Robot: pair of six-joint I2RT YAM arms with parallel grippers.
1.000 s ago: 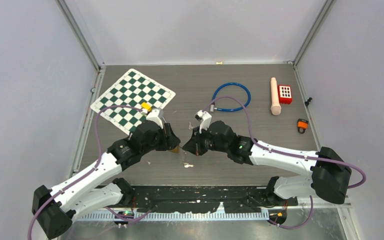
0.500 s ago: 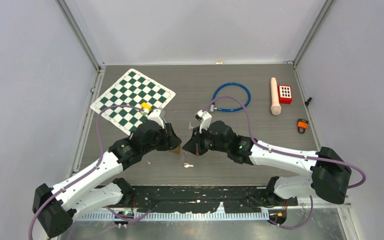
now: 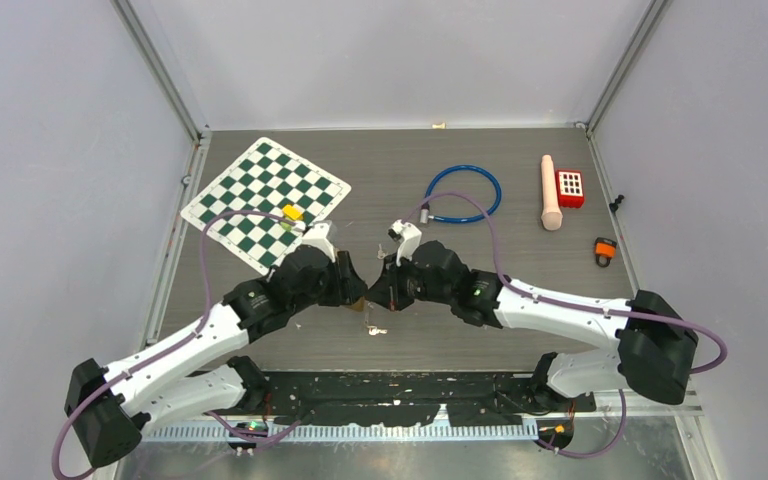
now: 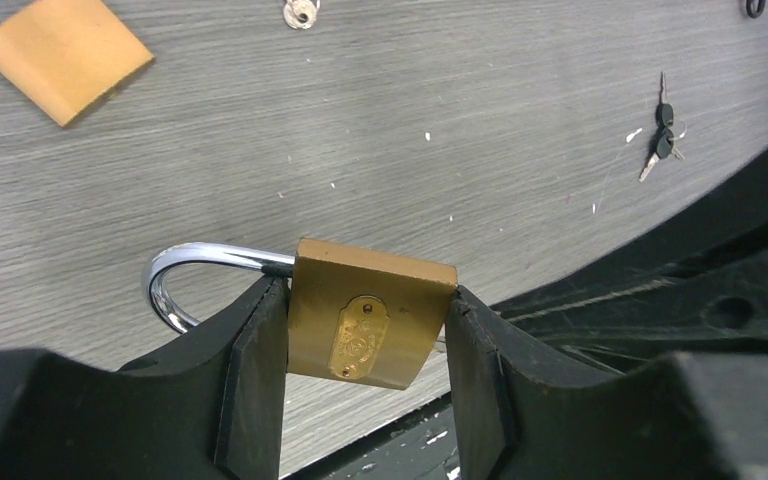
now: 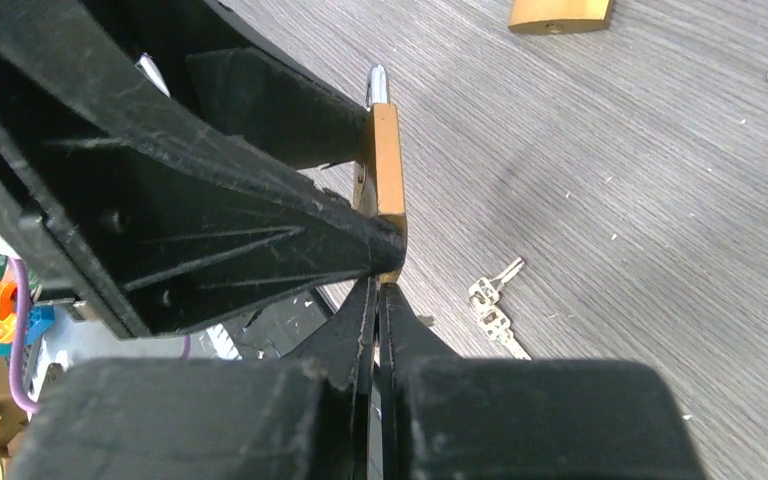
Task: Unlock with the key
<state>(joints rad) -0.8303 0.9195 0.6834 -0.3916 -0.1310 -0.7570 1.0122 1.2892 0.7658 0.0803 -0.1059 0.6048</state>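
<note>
My left gripper (image 4: 365, 345) is shut on a brass padlock (image 4: 370, 315) by its sides and holds it above the table, its chrome shackle (image 4: 175, 275) pointing left. In the right wrist view the padlock (image 5: 386, 170) shows edge-on just past my right gripper (image 5: 378, 290). The right jaws are pressed together on a thin key whose tip meets the padlock's bottom; the key itself is mostly hidden. In the top view both grippers meet at the padlock (image 3: 360, 299) near the table's front middle.
A spare bunch of keys (image 3: 373, 329) lies on the table just in front, also in the right wrist view (image 5: 492, 302). A second brass padlock (image 4: 60, 55) lies nearby. Chessboard (image 3: 265, 195), blue cable loop (image 3: 462, 193), wooden peg (image 3: 551, 192), red block (image 3: 570, 187) sit farther back.
The left arm has shifted a little to the right and the two grippers have drawn closer together at the padlock. Nothing was let go.
</note>
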